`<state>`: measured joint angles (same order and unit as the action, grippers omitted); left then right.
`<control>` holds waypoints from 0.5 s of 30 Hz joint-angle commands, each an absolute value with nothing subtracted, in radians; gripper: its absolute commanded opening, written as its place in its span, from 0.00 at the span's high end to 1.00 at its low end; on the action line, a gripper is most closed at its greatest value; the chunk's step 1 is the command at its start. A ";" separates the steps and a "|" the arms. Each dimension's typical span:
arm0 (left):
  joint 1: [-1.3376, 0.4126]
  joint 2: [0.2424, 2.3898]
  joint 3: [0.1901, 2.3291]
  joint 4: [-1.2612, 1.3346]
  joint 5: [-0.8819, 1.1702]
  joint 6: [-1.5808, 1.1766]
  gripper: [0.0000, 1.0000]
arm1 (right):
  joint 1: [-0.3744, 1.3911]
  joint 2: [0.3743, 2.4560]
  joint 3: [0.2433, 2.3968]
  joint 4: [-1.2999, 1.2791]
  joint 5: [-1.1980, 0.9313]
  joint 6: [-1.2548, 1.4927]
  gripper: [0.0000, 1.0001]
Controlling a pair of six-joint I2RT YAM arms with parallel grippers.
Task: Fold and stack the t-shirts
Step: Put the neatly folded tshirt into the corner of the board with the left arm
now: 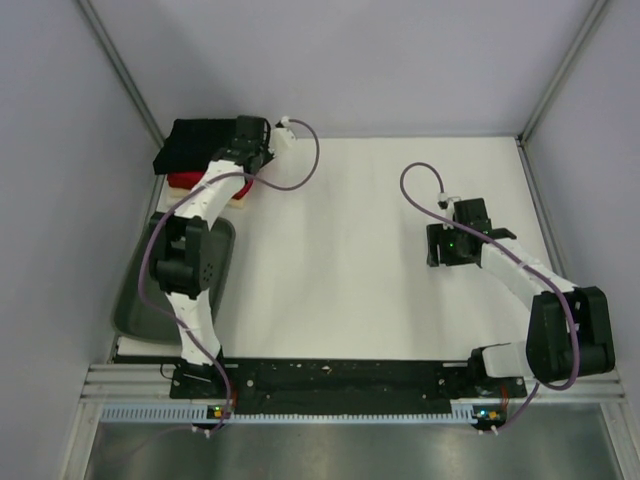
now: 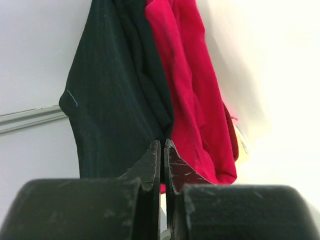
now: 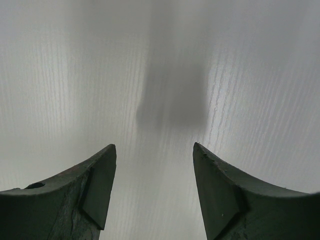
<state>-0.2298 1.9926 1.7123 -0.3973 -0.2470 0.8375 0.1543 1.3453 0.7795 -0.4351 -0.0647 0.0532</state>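
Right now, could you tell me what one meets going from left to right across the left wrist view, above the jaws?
Wall -> black shirt -> red shirt -> table.

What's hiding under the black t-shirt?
A red t-shirt peeks out beneath the black t-shirt, with a cream one lowest. Only their edges show; the black shirt covers the rest, so I cannot tell how many are stacked.
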 commanded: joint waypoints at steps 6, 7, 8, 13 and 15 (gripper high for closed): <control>-0.232 2.049 1.678 -0.468 -0.224 0.838 1.00 | 0.156 1.351 0.804 -0.416 -0.074 0.051 0.38; -0.230 2.068 1.696 -0.495 -0.219 0.827 1.00 | 0.156 1.348 0.804 -0.414 -0.074 0.051 0.38; -0.229 2.086 1.716 -0.536 -0.203 0.816 1.00 | 0.156 1.348 0.802 -0.416 -0.075 0.049 0.38; -0.229 2.149 1.786 -0.681 -0.167 0.779 0.65 | 0.156 1.348 0.804 -0.414 -0.080 0.051 0.37; -0.229 2.135 1.778 -0.684 -0.146 0.764 0.50 | 0.156 1.344 0.805 -0.414 -0.080 0.051 0.37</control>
